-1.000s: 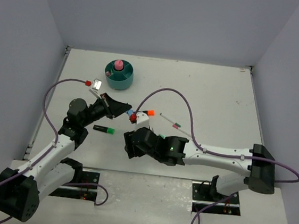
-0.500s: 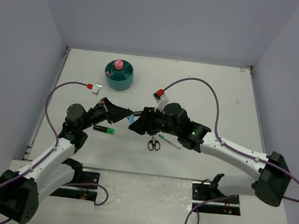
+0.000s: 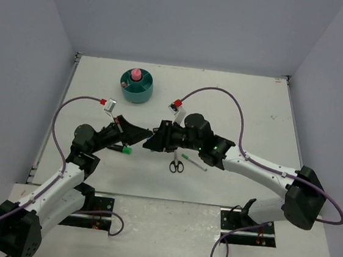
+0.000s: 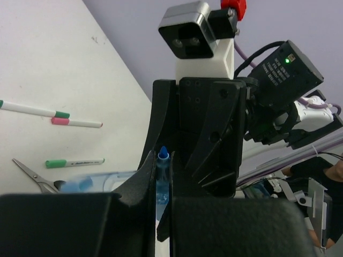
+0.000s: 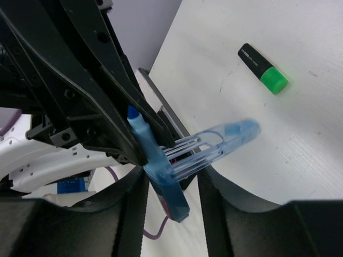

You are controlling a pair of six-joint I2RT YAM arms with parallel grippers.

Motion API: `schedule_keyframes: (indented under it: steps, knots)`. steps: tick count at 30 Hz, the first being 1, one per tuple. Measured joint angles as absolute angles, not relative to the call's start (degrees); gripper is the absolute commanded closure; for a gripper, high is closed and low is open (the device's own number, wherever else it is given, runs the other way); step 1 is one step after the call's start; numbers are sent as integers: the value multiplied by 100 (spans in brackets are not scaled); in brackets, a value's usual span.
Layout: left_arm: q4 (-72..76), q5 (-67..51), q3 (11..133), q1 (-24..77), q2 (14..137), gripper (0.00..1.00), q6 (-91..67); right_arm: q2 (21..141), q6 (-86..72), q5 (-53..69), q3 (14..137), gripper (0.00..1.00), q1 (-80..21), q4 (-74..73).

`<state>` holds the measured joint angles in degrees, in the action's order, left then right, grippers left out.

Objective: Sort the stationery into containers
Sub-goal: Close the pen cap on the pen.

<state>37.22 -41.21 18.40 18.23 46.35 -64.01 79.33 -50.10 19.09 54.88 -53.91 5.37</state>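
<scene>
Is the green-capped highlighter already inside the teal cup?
No, the highlighter lies on the table, well apart from the cup.

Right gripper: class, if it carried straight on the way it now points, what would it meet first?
The right gripper would first meet the blue marker, which stands between its fingers, held by the left gripper; behind it, probably that gripper's fingers.

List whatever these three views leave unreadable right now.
- Top view: the blue marker is all but hidden where the left gripper and right gripper meet.
- Top view: the teal organiser is too small to read its compartments; only a pink item stands out.
- Right wrist view: the clear blue piece is blurred, and it is unclear whether the right gripper's fingers touch the marker.
- Left wrist view: the scissors are cut off by the left gripper's body.
</scene>
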Motion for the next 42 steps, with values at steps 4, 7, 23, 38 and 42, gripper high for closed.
schedule_keyframes:
  steps: [4, 7, 23, 38, 42]
  knots:
    - [3749, -3983, 1672, 1873, 4571, 100, -6449, 8068, -4963, 2130, 5592, 98, -5349, 569]
    - [3736, -3819, 1559, 1861, 4563, 100, -6547, 8141, -4877, 2261, 5592, 100, -5328, 576]
    - [1640, -3173, 2786, 1968, 3959, 0, -5094, 8063, -4452, 2679, 5191, 100, -5274, 909]
    - [2875, -3732, 2328, 1966, 4131, 10, -5196, 7063, -3671, 3752, 4923, 100, -5293, 862]
    - [4077, -4333, 1986, 1974, 4512, 26, -5948, 7020, -3574, 4000, 4923, 100, -5293, 863]
